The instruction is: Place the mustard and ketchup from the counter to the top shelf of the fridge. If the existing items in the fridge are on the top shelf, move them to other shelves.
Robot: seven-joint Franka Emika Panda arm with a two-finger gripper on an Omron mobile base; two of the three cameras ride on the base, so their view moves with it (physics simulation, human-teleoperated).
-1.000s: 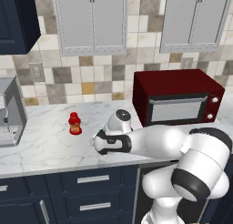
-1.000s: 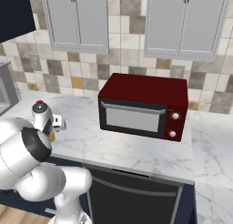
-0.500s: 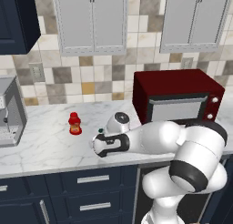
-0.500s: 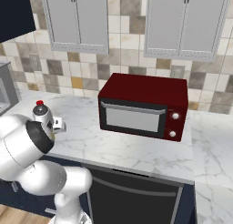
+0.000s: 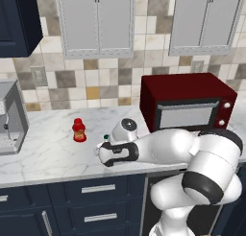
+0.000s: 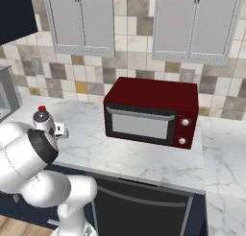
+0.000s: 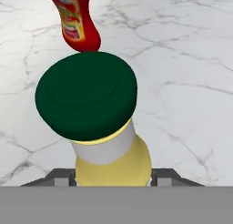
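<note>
The mustard [image 7: 107, 127] stands upright on the white, grey-veined worktop [image 7: 182, 59], seen from above in the hand view: a broad dark green cap over a pale collar and a yellow body. The end effector [image 7: 111, 177] sits around its lower body, with a grey fingertip [image 7: 61, 176] showing just beside the yellow plastic on each side; whether the pads press it cannot be told. Just beyond the cap stands the ketchup [image 7: 75, 20], red, with a yellow-orange label whose print is too blurred to read.

The left base view sets the same things out from the side. The ketchup [image 5: 79, 130] stands alone on the worktop [image 5: 48, 153], well to the left of the dark red microwave [image 5: 187, 103], and only the mustard's green cap [image 5: 106, 137] peeks out beside the white arm's wrist. A grey appliance [image 5: 10, 117] sits at the left edge.

In the right base view the ketchup's red cap [image 6: 42, 108] rises just behind the arm, and the microwave [image 6: 151, 112] faces the camera with two round knobs.
</note>
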